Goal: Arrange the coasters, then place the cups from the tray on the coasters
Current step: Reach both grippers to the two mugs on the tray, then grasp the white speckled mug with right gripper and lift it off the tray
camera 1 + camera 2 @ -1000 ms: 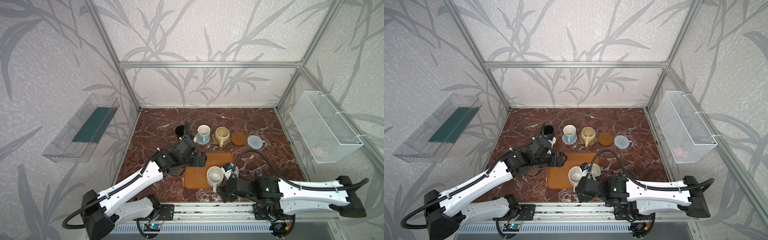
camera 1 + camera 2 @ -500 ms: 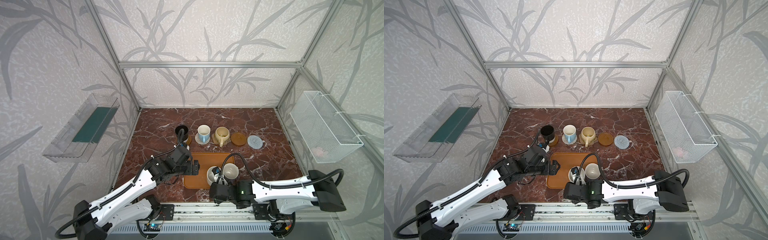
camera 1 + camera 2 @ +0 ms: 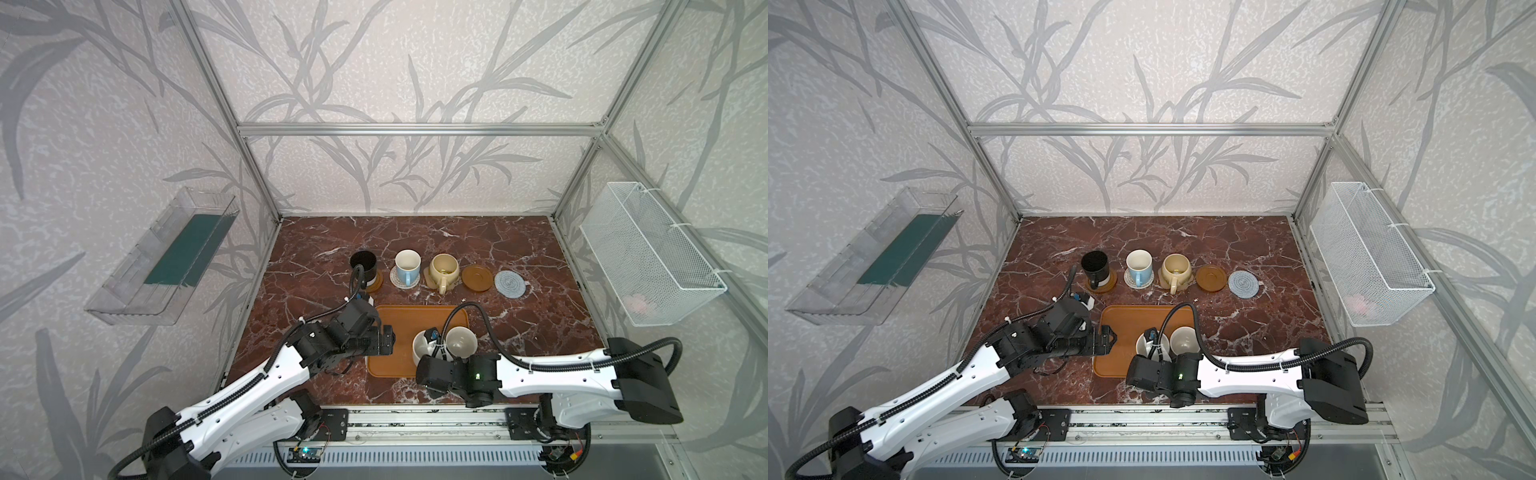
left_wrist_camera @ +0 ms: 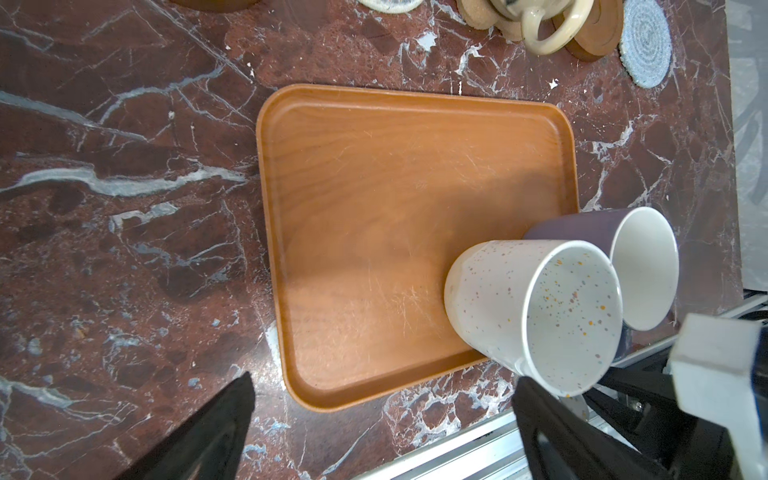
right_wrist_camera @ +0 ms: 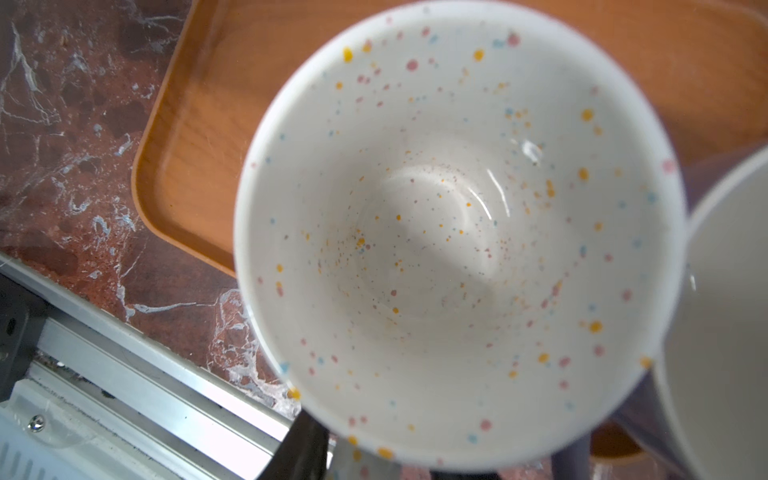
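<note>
The orange-brown tray (image 3: 399,328) (image 4: 395,208) holds a white speckled cup (image 3: 420,345) (image 5: 436,228) and a lavender cup (image 3: 461,341) (image 4: 640,266), side by side at its near right. My right gripper (image 3: 430,356) is at the white cup's near side. In the right wrist view one dark finger (image 5: 303,449) stands beside the cup's handle, and the rim hides the rest. My left gripper (image 3: 388,340) (image 4: 382,378) hangs open and empty over the tray's near left edge. Behind the tray, black (image 3: 363,262), light blue (image 3: 407,266) and cream-yellow (image 3: 444,270) cups stand on coasters.
Two coasters lie bare at the right end of the row: a brown disc (image 3: 476,277) and a grey-blue woven round (image 3: 510,284). A clear bin (image 3: 166,257) hangs on the left wall and a white wire basket (image 3: 648,257) on the right. The aluminium rail (image 3: 415,419) runs along the front edge.
My right arm has swung left and brought its gripper up to the white cup's handle, its jaws narrowing. My left arm has drawn back from the black cup toward the front.
</note>
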